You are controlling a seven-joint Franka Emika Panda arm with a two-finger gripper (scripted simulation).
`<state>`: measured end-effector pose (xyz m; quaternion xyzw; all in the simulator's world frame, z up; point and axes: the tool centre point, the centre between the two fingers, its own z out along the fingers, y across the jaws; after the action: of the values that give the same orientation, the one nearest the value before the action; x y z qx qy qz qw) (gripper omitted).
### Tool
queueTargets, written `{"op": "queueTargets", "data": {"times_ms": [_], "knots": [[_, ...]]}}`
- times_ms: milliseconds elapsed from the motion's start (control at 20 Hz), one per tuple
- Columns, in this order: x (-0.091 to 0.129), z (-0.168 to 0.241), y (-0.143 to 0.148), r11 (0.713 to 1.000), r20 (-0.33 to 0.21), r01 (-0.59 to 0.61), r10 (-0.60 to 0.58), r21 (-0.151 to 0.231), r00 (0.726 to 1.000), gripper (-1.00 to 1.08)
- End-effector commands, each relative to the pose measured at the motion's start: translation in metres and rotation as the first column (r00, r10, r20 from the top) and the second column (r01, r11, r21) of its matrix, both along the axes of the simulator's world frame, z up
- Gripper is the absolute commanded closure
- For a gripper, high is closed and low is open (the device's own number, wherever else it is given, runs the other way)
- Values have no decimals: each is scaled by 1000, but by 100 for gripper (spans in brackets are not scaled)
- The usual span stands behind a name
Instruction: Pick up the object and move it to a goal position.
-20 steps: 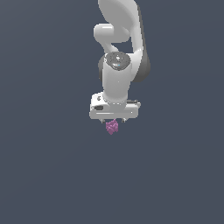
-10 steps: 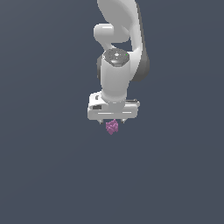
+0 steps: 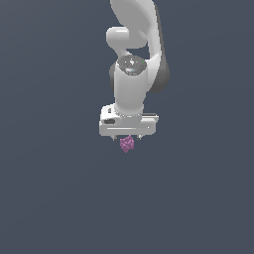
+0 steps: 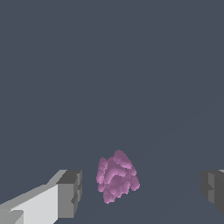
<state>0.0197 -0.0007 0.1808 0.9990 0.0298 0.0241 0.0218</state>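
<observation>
The gripper (image 4: 139, 192) is spread wide and holding nothing, with the purple clump (image 4: 116, 177) sitting right between its fingers.

You will find no readable text, label, brand mark, number or sign in either view. The arm's white housings are plain, the hand (image 3: 128, 140) carries no lettering on its body or fingers (image 4: 70, 194), and the magenta clump (image 4: 116, 176) between the fingers is unmarked. The dark grey surface around and beneath the hand bears no printing either.
</observation>
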Motion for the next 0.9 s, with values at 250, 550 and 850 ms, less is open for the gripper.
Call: {"op": "queueTargets", "data": {"times_ms": [250,550,850], "knots": [[-5,-9,1,994,-2,105,-105,11,994,-92],[-12,-20,3,969,-8,244,-244,24,970,-92],[-21,-33,4,913,-16,406,-405,36,914,-92]]}}
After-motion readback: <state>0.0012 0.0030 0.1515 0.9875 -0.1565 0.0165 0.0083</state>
